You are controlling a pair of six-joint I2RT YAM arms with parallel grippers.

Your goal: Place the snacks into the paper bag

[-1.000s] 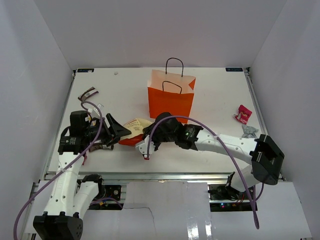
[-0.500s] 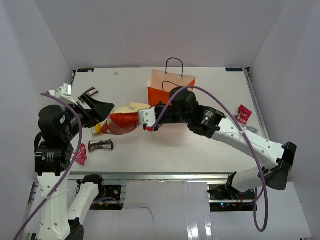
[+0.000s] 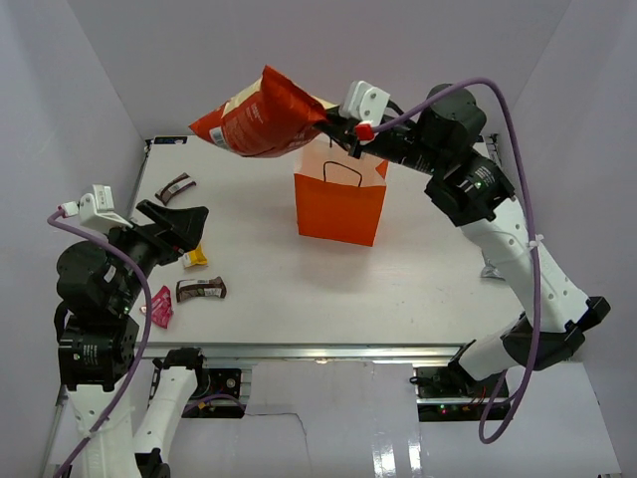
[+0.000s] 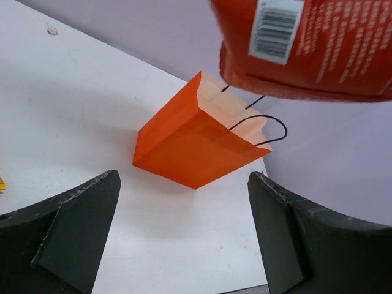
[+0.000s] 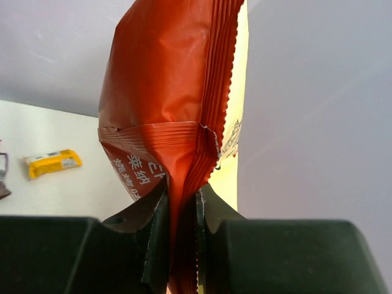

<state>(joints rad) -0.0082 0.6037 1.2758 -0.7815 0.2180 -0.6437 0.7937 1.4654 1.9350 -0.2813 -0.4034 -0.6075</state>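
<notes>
My right gripper is shut on one end of the red-orange crisp packet and holds it high in the air, up and left of the paper bag's mouth. The pinched packet fills the right wrist view. The orange paper bag stands upright mid-table with black loop handles; it also shows in the left wrist view, with the packet above it. My left gripper is open and empty at the left. Small packets lie near it: two dark brown bars, a yellow packet, a pink one.
A grey wrapper peeks out behind my right arm at the table's right side. White walls enclose the table on the left, back and right. The table's front edge runs along the arm bases.
My right gripper has lifted the crisp packet from the table left of the bag to high above the bag's left side. My left gripper has let go and drawn back to the left.
</notes>
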